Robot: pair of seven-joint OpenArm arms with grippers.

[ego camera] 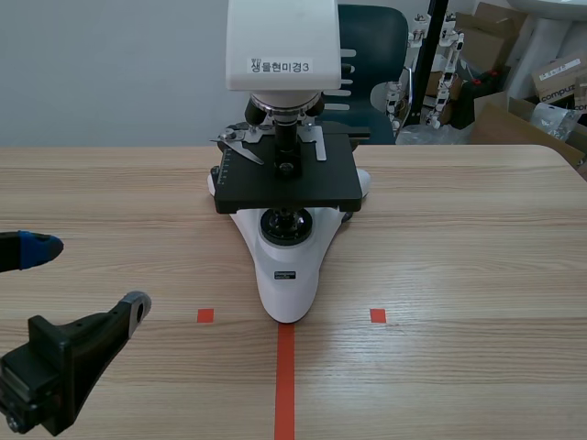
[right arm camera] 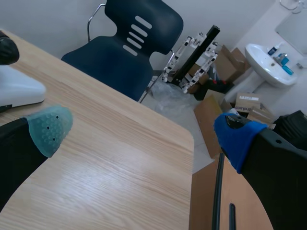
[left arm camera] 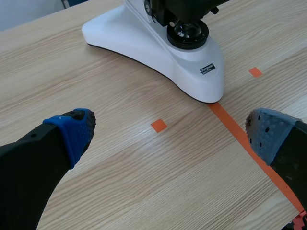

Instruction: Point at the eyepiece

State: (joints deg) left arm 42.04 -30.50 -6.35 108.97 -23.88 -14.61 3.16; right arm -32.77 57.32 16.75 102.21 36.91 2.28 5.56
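Scene view: microscope (ego camera: 286, 266) is standing on the tabletop (ego camera: 459, 238), eyepiece out of sight, likely above the head (ego camera: 282, 46); left gripper (ego camera: 84, 278) is hanging low, spread.
Left wrist view: base (left arm camera: 158, 48) is lying ahead; a careless rise risks knocking the stage (ego camera: 321, 188).
Right wrist view: right gripper (right arm camera: 144, 132), spread, is facing a chair (right arm camera: 129, 52).

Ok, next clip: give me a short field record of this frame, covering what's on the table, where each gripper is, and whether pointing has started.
object: microscope, upright at the middle of the table, white base toward the robot
eyepiece: not in view; the head runs past the scene view's top
left gripper: open, low over the table, short of the base, touching nothing
right gripper: open, over the table near its corner by a dark chair
task status: pointing not yet done
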